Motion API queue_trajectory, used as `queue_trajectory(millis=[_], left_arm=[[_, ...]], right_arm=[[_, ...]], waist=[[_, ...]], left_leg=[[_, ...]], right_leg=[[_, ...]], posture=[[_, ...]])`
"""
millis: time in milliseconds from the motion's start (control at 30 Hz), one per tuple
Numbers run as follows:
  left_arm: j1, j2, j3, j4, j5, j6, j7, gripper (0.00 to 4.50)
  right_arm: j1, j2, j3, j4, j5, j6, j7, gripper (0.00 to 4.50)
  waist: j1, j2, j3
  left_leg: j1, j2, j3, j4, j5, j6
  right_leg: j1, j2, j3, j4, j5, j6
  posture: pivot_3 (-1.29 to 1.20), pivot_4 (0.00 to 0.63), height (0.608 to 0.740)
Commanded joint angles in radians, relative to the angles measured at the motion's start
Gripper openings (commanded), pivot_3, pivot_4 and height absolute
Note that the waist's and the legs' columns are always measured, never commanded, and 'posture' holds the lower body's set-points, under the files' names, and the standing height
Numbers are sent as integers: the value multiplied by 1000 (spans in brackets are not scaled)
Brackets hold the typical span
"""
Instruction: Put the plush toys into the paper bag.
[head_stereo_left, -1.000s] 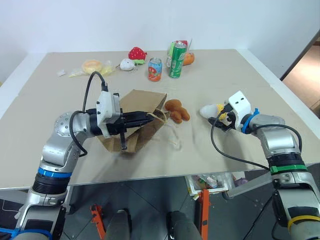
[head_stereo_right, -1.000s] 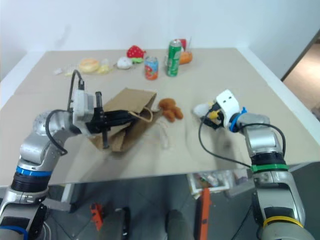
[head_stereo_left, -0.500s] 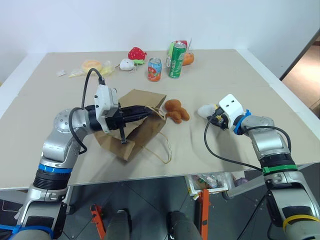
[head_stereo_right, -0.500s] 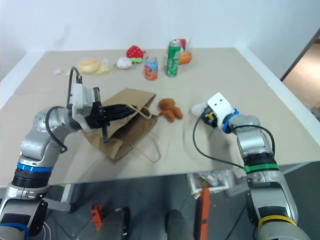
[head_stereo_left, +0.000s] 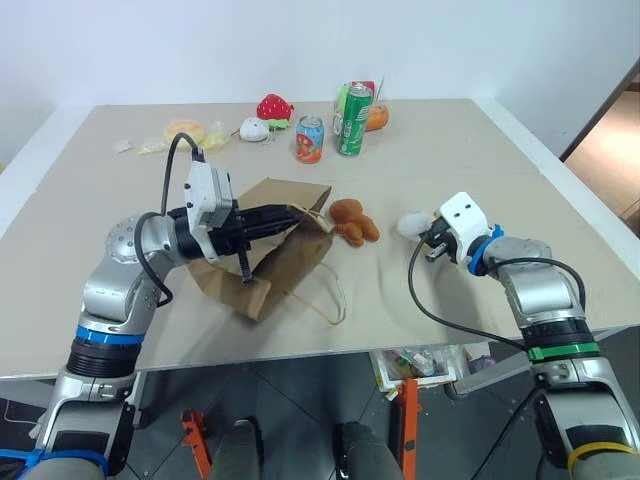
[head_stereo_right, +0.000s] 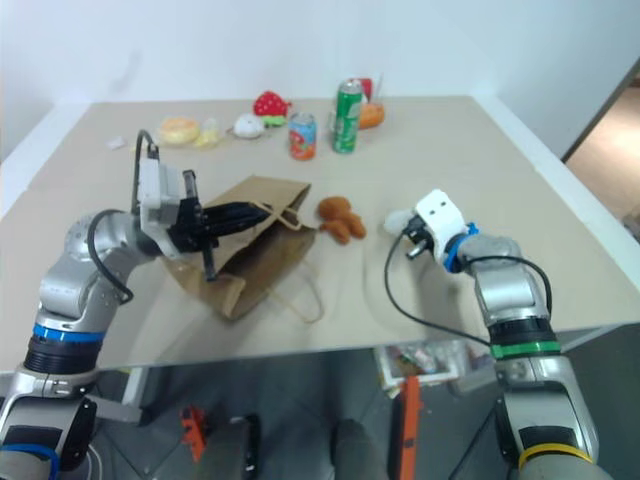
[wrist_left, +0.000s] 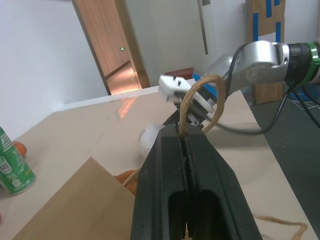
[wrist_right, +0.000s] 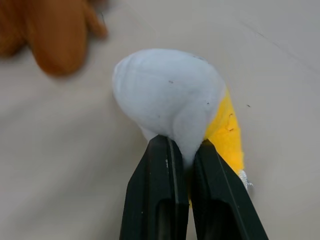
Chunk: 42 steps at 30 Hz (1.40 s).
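Since the right gripper (wrist_right: 182, 155) only pinches a thin fold of the white-and-yellow plush (wrist_right: 175, 100) on the table, it could slip free mid-carry. Left gripper (wrist_left: 184, 145), fingers pressed on a handle loop (wrist_left: 200, 102), holds the paper bag (head_stereo_left: 275, 250) beside the orange plush (head_stereo_left: 353, 220); its mouth looks pretty narrow.

A: Which colours have the two plush toys?
B: The egg-shaped toy (wrist_right: 170, 100) is white with a yellow end; the lumpy toy (head_stereo_left: 352, 221) is orange-brown.
A: And the paper bag (head_stereo_left: 285, 245)?
B: Plain brown, with tan cord handles. The desk (head_stereo_left: 450, 160) is beige.
A: At the back?
B: A red strawberry plush (head_stereo_left: 274, 107), a green can (head_stereo_left: 354, 120), and a small can (head_stereo_left: 310, 139) of orange and blue.
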<state>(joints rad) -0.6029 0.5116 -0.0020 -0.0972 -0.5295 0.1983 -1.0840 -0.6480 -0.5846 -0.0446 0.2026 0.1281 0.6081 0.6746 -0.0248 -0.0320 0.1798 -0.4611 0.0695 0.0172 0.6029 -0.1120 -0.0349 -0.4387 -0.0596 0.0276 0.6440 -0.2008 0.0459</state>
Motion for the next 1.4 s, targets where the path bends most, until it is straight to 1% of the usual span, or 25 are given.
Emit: queue_trajectory(millis=[33, 100, 200, 300, 367, 500, 800, 1000, 1100, 1233, 1400], left_arm=[[-33, 1, 17, -14, -15, 0, -4, 0], [-36, 1, 17, -10, -17, 3, -6, 0], [-40, -1, 16, -3, -14, 2, -11, 0], [-37, -2, 13, -7, -10, -2, -14, 0], [-37, -3, 14, -10, -10, -1, -14, 0], [-38, -4, 15, -7, -9, -3, -16, 0], [-44, -4, 15, 2, -6, -7, -25, 0], [-46, -8, 15, 4, -6, -8, -27, 0], [-45, -10, 16, 4, -6, -8, -26, 0], [-45, -11, 17, 2, -5, -8, -25, 0], [-43, -8, 19, -1, -3, -9, -23, 0]], right_arm=[[-17, -9, -64, -233, 168, 120, 86, 8], [-12, -12, -58, -325, 239, 184, 123, 8], [7, -25, -5, -445, 302, 233, 178, 8], [30, -38, 67, -518, 322, 261, 203, 8], [41, -39, 129, -543, 302, 243, 208, 8], [3, 9, 199, -523, 274, 217, 174, 8], [-96, 108, 281, -424, 219, 152, 143, 8], [-102, 173, 367, -385, 156, 122, 123, 8], [-119, 225, 403, -325, 109, 104, 85, 8], [-142, 278, 409, -256, 70, 76, 53, 8], [-150, 297, 382, -214, 60, 49, 48, 8]], waist=[[1, 0, 0], [2, 0, 0], [2, 0, 0], [2, 0, 0], [2, 0, 0], [1, 0, 0], [2, 0, 0], [2, 0, 0], [2, 0, 0], [2, 0, 0], [3, 0, 0]], left_leg=[[0, 0, 0, 0, 0, 0], [0, 0, 0, 0, 0, 0], [0, 0, 0, 0, 0, 0], [0, 0, 0, 0, 0, 0], [0, 0, 0, 0, 0, 0], [0, 0, 0, 1, 0, 0], [0, 0, 0, 1, 0, 0], [0, 0, -1, 0, 0, 0], [0, 0, -1, 0, 0, 0], [0, 0, -1, 0, 0, 0], [-1, 0, -1, 0, 0, 0]], right_leg=[[0, 0, 0, 0, 0, 0], [0, 0, 0, 0, 0, 0], [0, 0, 0, 0, 0, 0], [0, 0, 0, 0, 0, 0], [0, 0, 0, 0, 0, 0], [0, 0, 0, 0, 0, -1], [0, 0, 0, 0, 0, -1], [0, 0, 0, 0, 0, -1], [0, 0, 0, 0, 0, -1], [0, 0, 0, 0, 1, -1], [0, 0, 0, 0, 0, -1]], posture=[[0, 150, 740], [0, 150, 740], [0, 150, 740], [0, 150, 740], [0, 150, 740], [0, 150, 740], [0, 150, 740], [0, 150, 740], [0, 150, 740], [0, 150, 740], [0, 150, 740]])
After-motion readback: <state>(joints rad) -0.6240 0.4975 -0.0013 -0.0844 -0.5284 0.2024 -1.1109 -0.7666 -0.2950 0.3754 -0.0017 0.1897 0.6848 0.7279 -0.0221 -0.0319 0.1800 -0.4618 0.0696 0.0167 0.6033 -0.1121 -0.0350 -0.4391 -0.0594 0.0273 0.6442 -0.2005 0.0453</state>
